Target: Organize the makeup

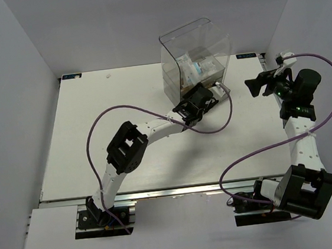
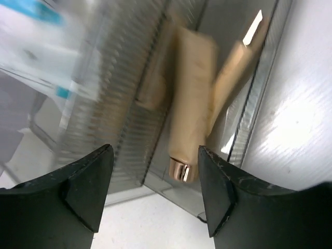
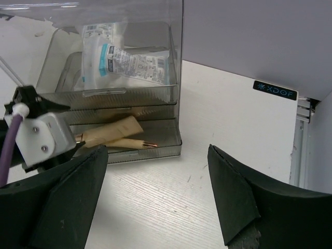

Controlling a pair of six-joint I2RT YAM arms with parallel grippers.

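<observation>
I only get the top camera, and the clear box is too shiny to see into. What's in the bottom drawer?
Observer: The right wrist camera shows a beige tube and a thin peach stick lying in the bottom drawer.
Operator: What's up top?
Observer: The clear packet with white-blue contents lies in the top drawer.
Operator: Are the left fingers holding something?
Observer: No. The left wrist camera shows the left fingers open with nothing between them. The tube lies beyond them.
</observation>
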